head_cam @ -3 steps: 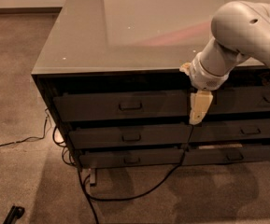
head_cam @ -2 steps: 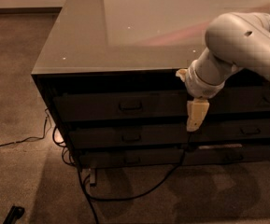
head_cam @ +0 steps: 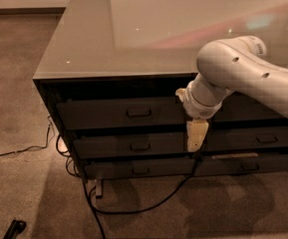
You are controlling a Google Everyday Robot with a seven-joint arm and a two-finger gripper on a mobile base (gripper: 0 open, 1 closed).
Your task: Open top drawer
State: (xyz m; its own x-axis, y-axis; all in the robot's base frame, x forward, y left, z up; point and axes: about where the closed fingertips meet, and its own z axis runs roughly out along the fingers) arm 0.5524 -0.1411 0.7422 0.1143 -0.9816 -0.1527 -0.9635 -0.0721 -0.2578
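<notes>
The top drawer [head_cam: 103, 113] is the upper dark front in the left column of the low cabinet, with a small metal loop handle [head_cam: 139, 112] at its centre. It stands closed or nearly closed, under a dark gap below the tabletop. My gripper [head_cam: 196, 136] hangs pointing down from the white arm [head_cam: 243, 73]. It is to the right of the handle, in front of the seam between the left and right drawer columns, at the height of the second drawer. It does not touch the handle.
Two shallower drawers [head_cam: 139, 147] lie below the top one, and more drawers [head_cam: 266, 138] fill the right column. A glossy grey tabletop [head_cam: 133, 29] covers the cabinet. Black cables [head_cam: 133, 210] trail on the floor in front. A small black object [head_cam: 15, 228] lies at the bottom left.
My arm has swung left and the gripper has dropped lower, nearer the left column's drawers. The drawers have not moved.
</notes>
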